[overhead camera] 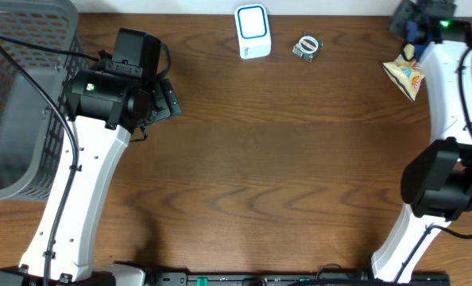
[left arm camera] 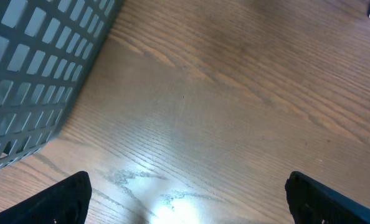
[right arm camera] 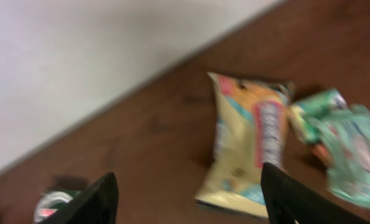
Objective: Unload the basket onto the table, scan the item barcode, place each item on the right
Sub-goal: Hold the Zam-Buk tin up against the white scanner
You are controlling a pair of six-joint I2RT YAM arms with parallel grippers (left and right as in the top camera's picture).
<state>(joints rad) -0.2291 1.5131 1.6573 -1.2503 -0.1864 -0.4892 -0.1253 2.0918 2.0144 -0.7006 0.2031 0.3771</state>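
1. The wooden table (overhead camera: 299,159) takes up the whole scene, with bare grain across its middle.
2. A grey mesh basket (overhead camera: 21,95) stands at the far left edge. The left wrist camera shows its slatted wall just beside that arm's reach.
3. The left arm (overhead camera: 85,183) stretches from the near edge up towards the basket. The left gripper (left arm camera: 188,208) is spread wide over bare wood, with nothing between its fingers (left arm camera: 66,199).
4. The right arm (overhead camera: 450,119) runs along the right edge to the far right corner. The right gripper (right arm camera: 188,208) is tilted down at the table there. Its two dark fingers (right arm camera: 98,202) stand apart and grasp nothing.
5. A white scanner (overhead camera: 253,31) with a blue-edged face sits at the middle of the far edge, well apart from both grippers.
6. The yellow snack bag (right arm camera: 250,149) lies flat on the wood in the far right corner, just beside the right arm. From the wrist camera it is ahead of the spread fingers and apart from them.
7. A green packet (right arm camera: 347,149) lies against the yellow bag's right side; the picture is blurred there.
8. A small round pack (overhead camera: 306,46) rests on the table between the scanner and the snack bag, close to the scanner.
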